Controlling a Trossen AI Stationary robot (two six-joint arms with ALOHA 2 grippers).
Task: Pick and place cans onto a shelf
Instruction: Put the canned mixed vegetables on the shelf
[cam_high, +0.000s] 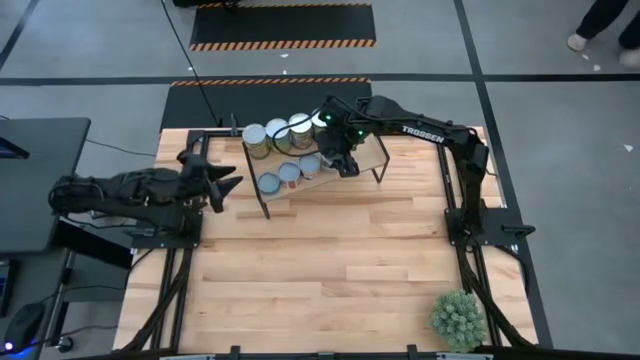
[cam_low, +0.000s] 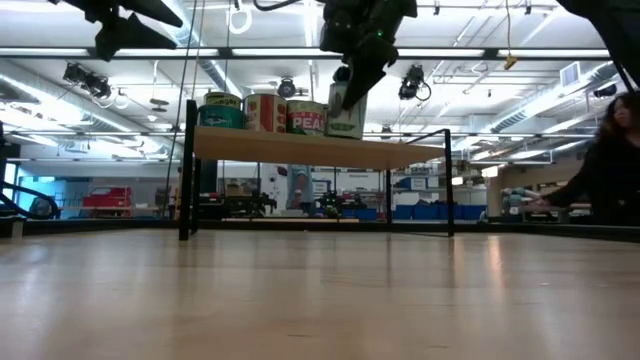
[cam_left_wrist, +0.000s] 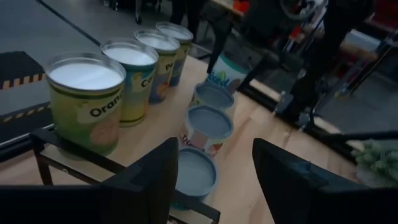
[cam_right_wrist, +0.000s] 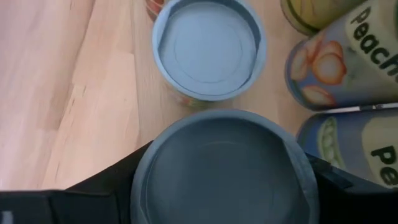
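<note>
The shelf (cam_high: 368, 152) stands at the table's far middle on thin black legs. Several cans stand on it: a far row (cam_high: 277, 133) with pale tops and a near row (cam_high: 290, 177) with blue-grey tops. My right gripper (cam_high: 345, 162) is over the near row's right end, shut on one more can (cam_right_wrist: 224, 174). In the low view that can (cam_low: 345, 112) has its bottom at plank level; whether it rests there cannot be told. My left gripper (cam_high: 226, 185) hangs open and empty left of the shelf, pointing toward the cans (cam_left_wrist: 208, 124). My right gripper pinches the can's side wall just under its top rim (cam_right_wrist: 140, 169), one finger (cam_right_wrist: 93, 190) on each side. The fingers come from above, slanting down. The can stays upright beside the near row's last can (cam_right_wrist: 208, 50).
A spiky green plant ball (cam_high: 458, 318) sits at the table's near right corner. The near half of the tabletop (cam_high: 330, 270) is bare wood. A person (cam_low: 612, 165) shows beyond the table on the right in the low view.
</note>
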